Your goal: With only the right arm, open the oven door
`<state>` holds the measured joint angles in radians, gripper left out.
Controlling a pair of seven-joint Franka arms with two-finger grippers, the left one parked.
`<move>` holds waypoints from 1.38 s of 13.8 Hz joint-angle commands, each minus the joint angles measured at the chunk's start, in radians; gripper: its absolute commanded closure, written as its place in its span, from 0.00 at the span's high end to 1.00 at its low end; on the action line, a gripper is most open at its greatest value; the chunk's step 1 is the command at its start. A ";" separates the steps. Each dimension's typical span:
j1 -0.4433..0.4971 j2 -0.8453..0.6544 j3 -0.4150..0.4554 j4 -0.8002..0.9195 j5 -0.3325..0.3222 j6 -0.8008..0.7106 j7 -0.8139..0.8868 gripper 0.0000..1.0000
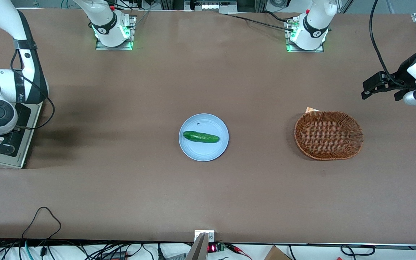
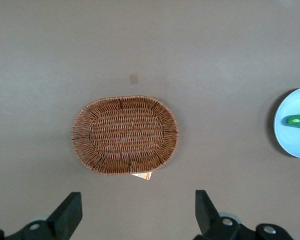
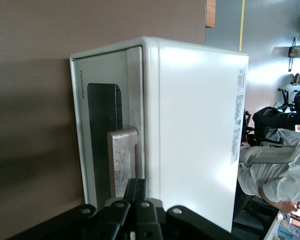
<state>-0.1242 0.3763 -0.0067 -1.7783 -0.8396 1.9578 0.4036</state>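
The right arm (image 1: 2, 88), white and jointed with a looped black cable, is bent down at its own end of the brown table (image 1: 121, 187), at mid-height on the edge of the front frame. It reaches toward the small white toaster oven (image 3: 195, 135).

In the wrist view you see the oven door (image 3: 97, 125), a flat silver-grey metal panel with a dark glass window. It lies flush against the white body, so it is closed. Its silver bar handle (image 3: 121, 160) runs along the door's edge. The black two-finger gripper (image 3: 135, 182) sits right at the handle, overlapping its end. You cannot tell whether it is clenched or released there.

In the centre of the front frame, a green cucumber (image 1: 200, 137) lies on a round pale blue plate (image 1: 193, 151). An oval brown wicker basket (image 1: 356, 126) rests well apart from it, toward the parked arm's end.
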 commanded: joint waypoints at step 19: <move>0.000 0.041 -0.018 -0.101 0.046 0.181 0.075 0.00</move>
<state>-0.1133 0.3687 -0.0248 -1.8631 -0.8185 2.0354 0.4615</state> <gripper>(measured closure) 0.991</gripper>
